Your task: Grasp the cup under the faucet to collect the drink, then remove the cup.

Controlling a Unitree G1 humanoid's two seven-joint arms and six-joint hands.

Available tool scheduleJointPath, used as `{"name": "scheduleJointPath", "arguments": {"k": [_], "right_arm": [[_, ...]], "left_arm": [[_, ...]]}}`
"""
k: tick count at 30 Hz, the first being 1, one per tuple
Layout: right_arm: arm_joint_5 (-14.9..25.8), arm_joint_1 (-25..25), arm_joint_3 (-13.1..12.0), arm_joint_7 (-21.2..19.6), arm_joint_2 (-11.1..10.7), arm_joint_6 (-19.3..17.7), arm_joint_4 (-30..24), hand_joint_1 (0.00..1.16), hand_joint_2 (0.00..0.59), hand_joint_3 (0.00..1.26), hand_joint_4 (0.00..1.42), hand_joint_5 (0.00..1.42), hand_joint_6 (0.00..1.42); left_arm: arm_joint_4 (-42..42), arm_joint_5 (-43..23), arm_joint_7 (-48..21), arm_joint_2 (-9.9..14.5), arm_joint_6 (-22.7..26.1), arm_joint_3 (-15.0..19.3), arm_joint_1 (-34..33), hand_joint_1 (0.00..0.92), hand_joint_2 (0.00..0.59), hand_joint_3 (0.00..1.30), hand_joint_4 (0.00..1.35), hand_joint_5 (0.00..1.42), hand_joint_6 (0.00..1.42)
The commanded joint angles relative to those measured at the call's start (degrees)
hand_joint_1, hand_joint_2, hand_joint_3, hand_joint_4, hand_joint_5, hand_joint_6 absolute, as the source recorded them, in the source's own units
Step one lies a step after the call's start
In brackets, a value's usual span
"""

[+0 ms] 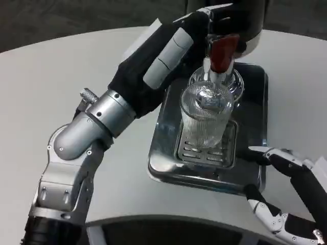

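Observation:
A clear ribbed glass cup [204,120] stands upright on the slotted grate [204,153] of a shiny metal drip tray [254,97], directly below the faucet spout [212,76]. My left hand [217,20] reaches over the cup from the left, and its fingers curl on the top of the red faucet lever [223,53]. At the bottom right, beside the tray's front right corner, my right hand [294,189] holds nothing. Its fingers [278,155] are spread apart and it is clear of the cup. I cannot tell how much liquid is in the cup.
The dark dispenser body [250,20] rises behind the faucet at the top edge. My left forearm [153,66] is to the left of the tray. The white round table [51,76] stretches to the left, and its front edge runs along the bottom.

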Motion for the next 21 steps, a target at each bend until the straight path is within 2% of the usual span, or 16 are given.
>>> {"name": "scheduleJointPath", "arguments": {"k": [1,5,10,21], "right_arm": [[0.33,0.10,-0.16,-0.70,0.60,-0.10,0.49,0.63,0.486,0.33,0.29,0.29,0.11],[0.28,-0.04,-0.16,-0.75,0.65,-0.05,0.61,0.63,0.486,0.33,0.29,0.29,0.11],[0.40,-0.13,-0.19,-0.75,0.74,0.00,0.75,0.63,0.486,0.33,0.29,0.29,0.11],[0.25,0.01,0.01,-0.85,1.14,-0.21,0.90,0.63,0.486,0.33,0.29,0.29,0.11]], "left_arm": [[1.60,0.85,-1.53,0.38,-1.74,-0.79,-1.20,0.039,0.072,0.31,0.26,0.37,0.31],[2.28,1.75,-2.09,0.74,-2.93,-1.38,-1.51,0.033,0.072,0.31,0.25,0.37,0.29],[2.60,3.10,-3.38,1.19,-4.24,-2.25,-1.46,0.002,0.066,0.26,0.20,0.30,0.22],[3.89,2.14,-6.37,1.85,-4.78,-2.40,-1.35,0.000,0.066,0.20,0.14,0.24,0.15]]}}
